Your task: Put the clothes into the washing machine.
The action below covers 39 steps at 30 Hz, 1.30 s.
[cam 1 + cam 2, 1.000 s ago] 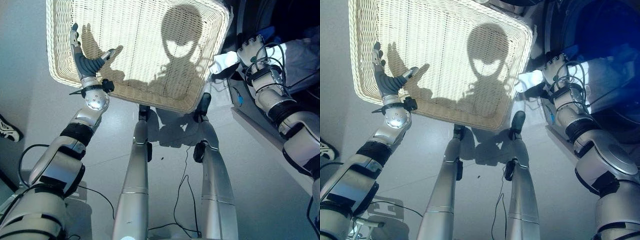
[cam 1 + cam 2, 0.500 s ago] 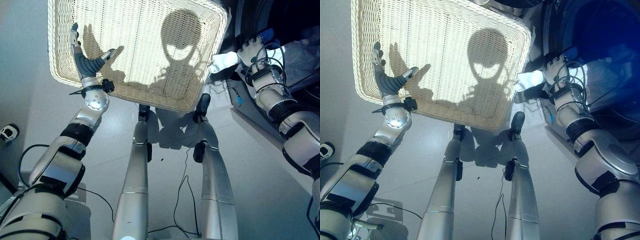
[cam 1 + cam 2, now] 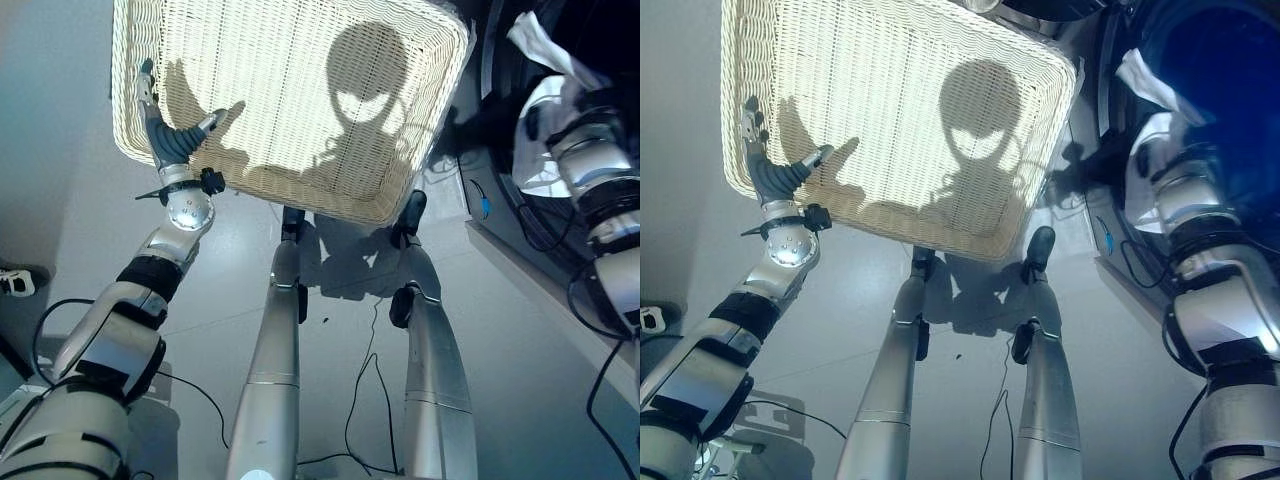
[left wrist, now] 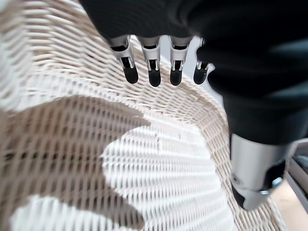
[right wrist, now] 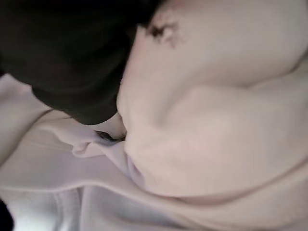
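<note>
The wicker basket (image 3: 290, 90) stands on the floor (image 3: 80, 260) just beside the washing machine (image 3: 1200, 60). The left hand (image 3: 170, 125) hovers over the basket's near corner with its fingers (image 4: 153, 72) straight and spread, touching nothing. The right hand (image 5: 72, 57) is up at the washing machine's dark opening, wrapped in a pale garment (image 3: 1150, 85) that drapes over and past it; the cloth hides its fingers, so I cannot tell whether they pinch it.

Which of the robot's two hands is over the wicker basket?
The left hand, fingers spread above the basket; the right hand is draped in white cloth at the washing machine.
</note>
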Motion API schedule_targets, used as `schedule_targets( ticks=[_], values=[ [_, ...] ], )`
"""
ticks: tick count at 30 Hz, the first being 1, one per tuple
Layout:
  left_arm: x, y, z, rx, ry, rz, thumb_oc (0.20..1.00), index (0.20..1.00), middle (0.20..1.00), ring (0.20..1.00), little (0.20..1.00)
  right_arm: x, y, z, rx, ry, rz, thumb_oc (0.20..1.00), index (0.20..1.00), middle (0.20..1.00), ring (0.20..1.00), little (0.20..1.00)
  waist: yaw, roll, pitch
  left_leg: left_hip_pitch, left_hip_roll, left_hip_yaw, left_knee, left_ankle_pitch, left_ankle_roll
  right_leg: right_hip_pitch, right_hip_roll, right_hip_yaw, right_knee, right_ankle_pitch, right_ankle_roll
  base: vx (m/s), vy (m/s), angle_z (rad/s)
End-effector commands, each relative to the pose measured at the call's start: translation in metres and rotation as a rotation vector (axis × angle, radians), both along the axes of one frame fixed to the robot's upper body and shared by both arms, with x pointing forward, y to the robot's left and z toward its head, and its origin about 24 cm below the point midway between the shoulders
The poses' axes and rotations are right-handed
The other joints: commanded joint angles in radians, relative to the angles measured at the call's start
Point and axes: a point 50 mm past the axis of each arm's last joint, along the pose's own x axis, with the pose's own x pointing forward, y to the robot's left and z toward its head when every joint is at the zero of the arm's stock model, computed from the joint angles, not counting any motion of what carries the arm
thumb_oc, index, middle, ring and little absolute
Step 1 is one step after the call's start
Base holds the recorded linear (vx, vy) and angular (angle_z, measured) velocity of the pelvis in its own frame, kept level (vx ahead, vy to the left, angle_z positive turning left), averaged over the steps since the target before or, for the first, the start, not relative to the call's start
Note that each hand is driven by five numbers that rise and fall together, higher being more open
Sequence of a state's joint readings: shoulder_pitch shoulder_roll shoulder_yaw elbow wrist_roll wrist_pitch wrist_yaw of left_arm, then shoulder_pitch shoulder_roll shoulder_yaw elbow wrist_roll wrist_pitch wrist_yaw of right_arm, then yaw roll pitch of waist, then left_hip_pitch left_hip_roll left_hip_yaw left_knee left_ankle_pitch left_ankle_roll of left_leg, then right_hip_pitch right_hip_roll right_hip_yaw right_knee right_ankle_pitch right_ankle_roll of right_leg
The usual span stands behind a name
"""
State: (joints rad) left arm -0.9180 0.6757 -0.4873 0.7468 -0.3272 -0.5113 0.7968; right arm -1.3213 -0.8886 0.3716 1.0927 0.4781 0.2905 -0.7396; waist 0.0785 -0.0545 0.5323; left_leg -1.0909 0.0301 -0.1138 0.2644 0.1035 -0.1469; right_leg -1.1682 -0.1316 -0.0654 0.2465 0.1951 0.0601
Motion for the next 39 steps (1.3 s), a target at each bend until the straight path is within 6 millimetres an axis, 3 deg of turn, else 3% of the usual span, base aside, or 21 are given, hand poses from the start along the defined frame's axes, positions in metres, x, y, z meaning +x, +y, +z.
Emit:
schedule_targets(
  ticks=[1, 6, 9, 10, 11, 16, 17, 18, 19, 21, 22, 26, 28, 29, 34, 39],
  values=[
    [-0.009, 0.012, 0.009, -0.053, -0.098, 0.048, 1.0, 1.0, 1.0, 1.0, 1.0, -0.042, -0.053, -0.014, 0.089, -0.094, -0.262, 0.2, 0.2, 0.2, 0.2, 0.2, -0.055, 0.062, -0.012, 0.032, -0.098, 0.029, -0.068, 0.004, 0.098, 0.051, 0.125, -0.092, 0.026, -0.034, 0.072, 0.0, -0.03, -0.01],
    [-0.016, 0.025, 0.001, -0.044, -0.087, 0.075, 1.0, 1.0, 1.0, 1.0, 1.0, -0.071, -0.068, 0.014, 0.257, -0.5, -0.35, 0.2, 0.2, 0.2, 0.2, 0.2, -0.069, 0.037, -0.012, 0.056, -0.089, 0.022, -0.069, -0.013, 0.095, 0.075, 0.137, -0.085, 0.026, -0.043, 0.07, 0.0, -0.046, -0.02],
    [-0.025, 0.037, -0.012, -0.048, -0.079, 0.094, 1.0, 1.0, 1.0, 1.0, 1.0, -0.104, -0.084, 0.025, 0.292, -0.775, -0.485, 0.2, 0.2, 0.2, 0.2, 0.2, -0.084, 0.02, -0.012, 0.075, -0.08, 0.025, -0.077, -0.017, 0.095, 0.094, 0.147, -0.083, 0.025, -0.047, 0.067, 0.0, -0.026, -0.02],
    [-0.025, 0.037, -0.013, -0.047, -0.077, 0.095, 1.0, 1.0, 1.0, 1.0, 1.0, -0.106, -0.084, 0.025, 0.29, -0.785, -0.496, 0.2, 0.2, 0.2, 0.2, 0.2, -0.084, 0.018, -0.012, 0.077, -0.079, 0.025, -0.077, -0.017, 0.095, 0.096, 0.148, -0.083, 0.026, -0.047, 0.067, 0.0, 0.0, 0.0],
    [-0.028, 0.041, -0.017, -0.05, -0.073, 0.101, 1.0, 1.0, 1.0, 1.0, 1.0, -0.121, -0.085, 0.031, 0.263, -0.887, -0.608, 0.2, 0.2, 0.2, 0.2, 0.2, -0.091, 0.011, -0.012, 0.085, -0.076, 0.027, -0.08, -0.019, 0.096, 0.104, 0.154, -0.081, 0.026, -0.053, 0.063, 0.0, 0.0, 0.0],
    [-0.03, 0.046, -0.018, -0.053, -0.066, 0.098, 1.0, 1.0, 1.0, 1.0, 1.0, -0.14, -0.089, 0.04, 0.229, -0.944, -0.713, 0.2, 0.2, 0.2, 0.2, 0.2, -0.099, 0.003, -0.012, 0.098, -0.07, 0.031, -0.083, -0.017, 0.094, 0.12, 0.16, -0.075, 0.028, -0.062, 0.06, 0.0, 0.002, -0.01],
    [-0.029, 0.047, -0.016, -0.051, -0.064, 0.093, 1.0, 1.0, 1.0, 1.0, 1.0, -0.14, -0.091, 0.041, 0.243, -0.927, -0.713, 0.451, 0.451, 0.451, 0.451, 0.451, -0.096, 0.002, -0.012, 0.102, -0.073, 0.028, -0.082, -0.018, 0.095, 0.123, 0.16, -0.074, 0.025, -0.064, 0.06, 0.0, 0.0, 0.0],
    [-0.029, 0.047, -0.016, -0.049, -0.064, 0.092, 1.0, 1.0, 1.0, 1.0, 1.0, -0.14, -0.092, 0.04, 0.256, -0.923, -0.709, 0.479, 0.479, 0.479, 0.479, 0.479, -0.095, 0.002, -0.012, 0.103, -0.074, 0.027, -0.083, -0.018, 0.095, 0.125, 0.16, -0.074, 0.024, -0.064, 0.06, 0.0, 0.007, -0.03],
    [-0.028, 0.05, -0.013, -0.048, -0.062, 0.09, 1.0, 1.0, 1.0, 1.0, 1.0, -0.136, -0.102, 0.031, 0.33, -0.863, -0.616, 1.0, 1.0, 1.0, 1.0, 1.0, -0.095, 0.008, -0.012, 0.106, -0.068, 0.029, -0.087, -0.011, 0.092, 0.129, 0.161, -0.073, 0.027, -0.065, 0.059, 0.0, 0.0, 0.0],
    [-0.027, 0.051, -0.01, -0.046, -0.06, 0.086, 1.0, 1.0, 1.0, 1.0, 1.0, -0.131, -0.106, 0.023, 0.365, -0.818, -0.557, 1.0, 1.0, 1.0, 1.0, 1.0, -0.092, 0.008, -0.012, 0.11, -0.074, 0.026, -0.088, -0.012, 0.093, 0.133, 0.159, -0.072, 0.021, -0.063, 0.059, 0.0, 0.0, 0.0],
    [-0.024, 0.052, -0.003, -0.042, -0.057, 0.083, 1.0, 1.0, 1.0, 1.0, 1.0, -0.116, -0.109, 0.007, 0.42, -0.667, -0.425, 1.0, 1.0, 1.0, 1.0, 1.0, -0.09, 0.01, -0.012, 0.108, -0.076, 0.025, -0.085, -0.01, 0.093, 0.133, 0.156, -0.072, 0.015, -0.058, 0.058, 0.0, -0.021, 0.04],
    [-0.018, 0.046, 0.005, -0.033, -0.056, 0.076, 1.0, 1.0, 1.0, 1.0, 1.0, -0.098, -0.104, -0.012, 0.437, -0.542, -0.35, 1.0, 1.0, 1.0, 1.0, 1.0, -0.082, 0.014, -0.012, 0.098, -0.086, 0.02, -0.079, -0.009, 0.098, 0.125, 0.153, -0.074, 0.012, -0.054, 0.055, 0.01, -0.025, 0.05],
    [-0.014, 0.041, 0.01, -0.026, -0.052, 0.069, 1.0, 1.0, 1.0, 1.0, 1.0, -0.087, -0.098, -0.021, 0.383, -0.371, -0.336, 1.0, 1.0, 1.0, 1.0, 1.0, -0.074, 0.018, -0.012, 0.1, -0.088, 0.024, -0.076, -0.008, 0.097, 0.127, 0.149, -0.077, 0.01, -0.051, 0.055, 0.0, 0.0, 0.0],
    [-0.012, 0.038, 0.011, -0.023, -0.052, 0.066, 1.0, 1.0, 1.0, 1.0, 1.0, -0.085, -0.096, -0.018, 0.269, -0.252, -0.384, 1.0, 1.0, 1.0, 1.0, 1.0, -0.07, 0.021, -0.012, 0.1, -0.09, 0.024, -0.077, -0.007, 0.098, 0.127, 0.147, -0.078, 0.008, -0.05, 0.056, 0.0, 0.0, 0.0],
    [-0.009, 0.035, 0.018, -0.018, -0.056, 0.054, 1.0, 1.0, 1.0, 1.0, 1.0, -0.079, -0.081, 0.009, 0.146, -0.183, -0.456, 1.0, 1.0, 1.0, 1.0, 1.0, -0.061, 0.034, -0.012, 0.093, -0.091, 0.023, -0.073, -0.009, 0.099, 0.121, 0.143, -0.081, 0.012, -0.054, 0.058, 0.0, 0.002, -0.01],
    [-0.012, 0.034, 0.016, -0.03, -0.066, 0.044, 1.0, 1.0, 1.0, 1.0, 1.0, -0.074, -0.066, 0.035, 0.106, -0.332, -0.428, 1.0, 1.0, 1.0, 1.0, 1.0, -0.061, 0.039, -0.012, 0.092, -0.09, 0.03, -0.079, -0.012, 0.101, 0.121, 0.142, -0.082, 0.009, -0.057, 0.061, -0.01, 0.017, 0.0]
  ],
)
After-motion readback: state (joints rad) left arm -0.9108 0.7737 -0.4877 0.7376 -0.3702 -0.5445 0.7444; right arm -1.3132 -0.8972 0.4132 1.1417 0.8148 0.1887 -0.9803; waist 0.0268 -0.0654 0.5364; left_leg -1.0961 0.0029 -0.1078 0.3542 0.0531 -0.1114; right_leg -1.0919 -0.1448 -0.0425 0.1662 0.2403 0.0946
